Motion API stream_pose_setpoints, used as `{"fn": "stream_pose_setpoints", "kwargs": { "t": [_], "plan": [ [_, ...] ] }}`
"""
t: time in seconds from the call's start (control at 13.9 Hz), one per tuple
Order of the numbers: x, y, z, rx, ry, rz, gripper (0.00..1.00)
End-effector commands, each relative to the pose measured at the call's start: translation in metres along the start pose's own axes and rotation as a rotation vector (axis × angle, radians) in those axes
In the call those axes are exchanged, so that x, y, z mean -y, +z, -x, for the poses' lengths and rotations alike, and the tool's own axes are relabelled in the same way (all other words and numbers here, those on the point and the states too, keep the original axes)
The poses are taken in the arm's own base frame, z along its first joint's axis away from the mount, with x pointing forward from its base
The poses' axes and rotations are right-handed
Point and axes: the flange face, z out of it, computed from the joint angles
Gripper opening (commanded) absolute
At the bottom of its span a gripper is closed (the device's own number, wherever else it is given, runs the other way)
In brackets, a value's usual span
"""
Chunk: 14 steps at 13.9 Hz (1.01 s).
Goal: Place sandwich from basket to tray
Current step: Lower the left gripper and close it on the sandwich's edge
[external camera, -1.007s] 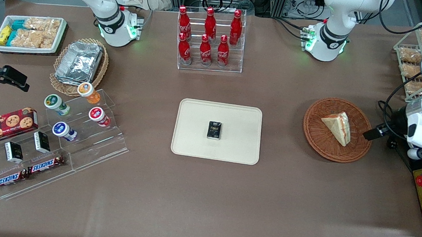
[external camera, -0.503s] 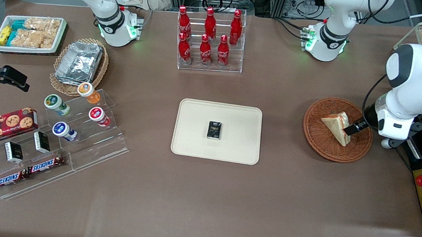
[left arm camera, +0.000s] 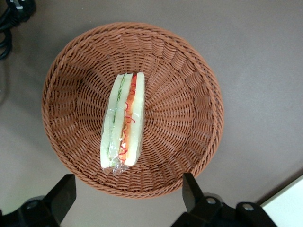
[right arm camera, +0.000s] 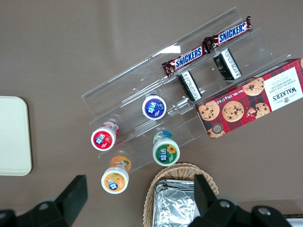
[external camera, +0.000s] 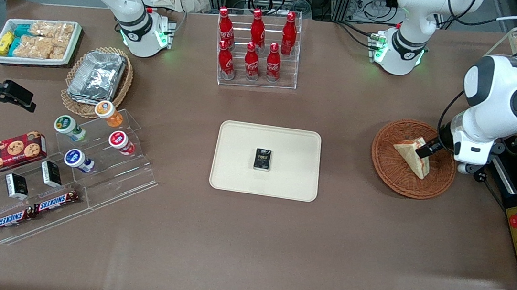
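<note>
My gripper (left arm camera: 125, 201) hangs wide open and empty above the basket (external camera: 386, 163) rim, clear of the sandwich (left arm camera: 123, 122). The tray (external camera: 236, 171) holds one small black pack (external camera: 262, 159); its writing is unreadable.

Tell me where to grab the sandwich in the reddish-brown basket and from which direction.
Grip the sandwich across its two flat bread faces, near mid-length, coming straight down from above. It stands on edge in the basket, filling edge up, so both faces are exposed. The gripper hovers above the basket, fingers open wider than the wedge; probably centre it over the wedge first.
</note>
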Motion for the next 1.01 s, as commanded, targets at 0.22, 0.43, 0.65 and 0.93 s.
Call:
{"fn": "stream_pose_setpoints", "kwargs": {
  "t": [0.22,0.43,0.65,0.93],
  "plan": [
    [0.019,0.047,0.020,-0.043,-0.018,0.018,1.00],
    [0.027,0.069,0.025,-0.050,-0.019,0.024,1.00],
    [0.029,0.081,0.027,-0.048,-0.017,0.022,1.00],
    [0.026,0.111,0.021,-0.064,-0.017,0.036,1.00]
  ]
}}
